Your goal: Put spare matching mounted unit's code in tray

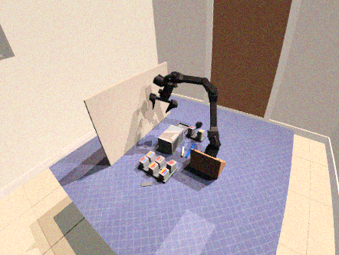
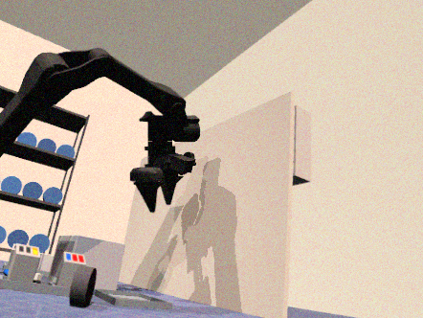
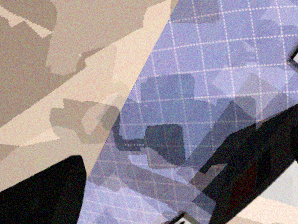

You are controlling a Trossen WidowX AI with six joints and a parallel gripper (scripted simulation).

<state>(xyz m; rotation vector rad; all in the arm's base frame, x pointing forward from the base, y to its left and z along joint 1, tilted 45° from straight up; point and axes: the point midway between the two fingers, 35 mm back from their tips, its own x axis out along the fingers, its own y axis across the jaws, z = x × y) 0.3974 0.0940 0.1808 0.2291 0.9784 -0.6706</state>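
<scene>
My gripper is open and empty, high above the mat beside the cream panel. Several small grey units with coloured stripe labels stand in the front group, among them one unit at its near corner. Behind the grey box, two more units stand on a base: one shows dark and yellow stripes, the other blue and red stripes. Which is the mounted unit, I cannot tell. A shallow grey tray lies on the floor near the panel. The codes on the backs are not readable.
A large cream panel stands upright beside the grey box. A brown board stands near the arm's base. A black disc is by the two rear units. A small flat grey piece lies in front.
</scene>
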